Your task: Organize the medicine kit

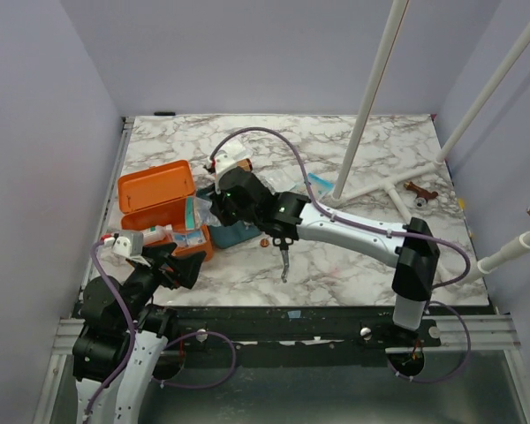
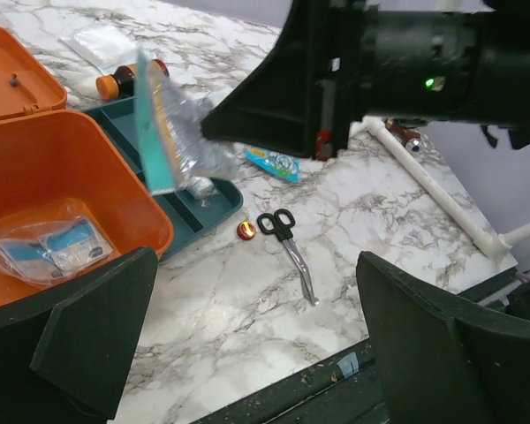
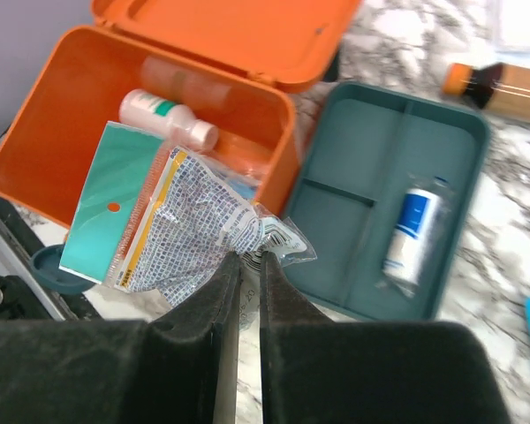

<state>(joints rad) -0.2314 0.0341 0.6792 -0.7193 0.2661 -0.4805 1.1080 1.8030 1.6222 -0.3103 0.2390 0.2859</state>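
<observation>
Near left: left gripper [image 1: 181, 263], spread wide, empty. Just beyond, on the marble counter [image 1: 353, 265]: black-handled scissors [image 2: 287, 243]. At left: orange medicine kit [image 3: 62, 115], lid open, white bottle [image 3: 168, 119] inside. Over its right edge: right gripper [image 3: 250, 265], clenched on a clear packet [image 3: 185, 221] with teal header. Just right of the kit: teal compartment tray [image 3: 371, 159] holding a wrapped blue-and-white roll [image 3: 411, 234]. Farther: orange-capped bottle [image 3: 499, 88].

Smooth plastic medicine kit [image 3: 49, 132], crinkly packet [image 3: 194, 221]

White arm links [image 1: 353, 231], black joints [image 1: 415, 261], purple cables [image 1: 265, 131], green light [image 2: 429, 84], black wedge-shaped fingers [image 2: 97, 327]
</observation>
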